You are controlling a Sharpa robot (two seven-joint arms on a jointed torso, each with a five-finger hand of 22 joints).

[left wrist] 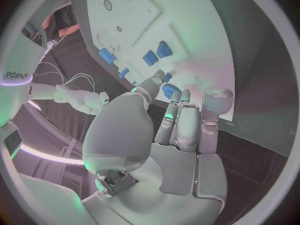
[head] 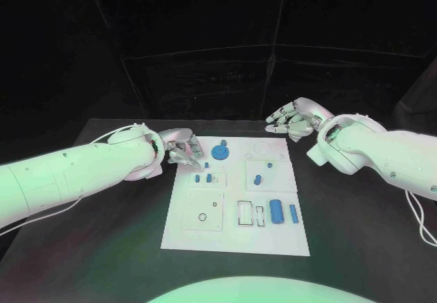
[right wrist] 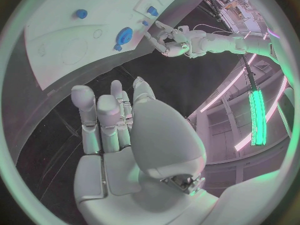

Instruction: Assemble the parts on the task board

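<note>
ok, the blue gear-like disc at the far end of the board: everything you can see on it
The blue disc lies flat on the white task board, near its far edge, left of centre. It is round, looks like matte plastic, with a toothed rim in the left wrist view and a small stub on its far side. The left hand hovers just beside it, apparently not touching it. Nothing rests on it.
</note>
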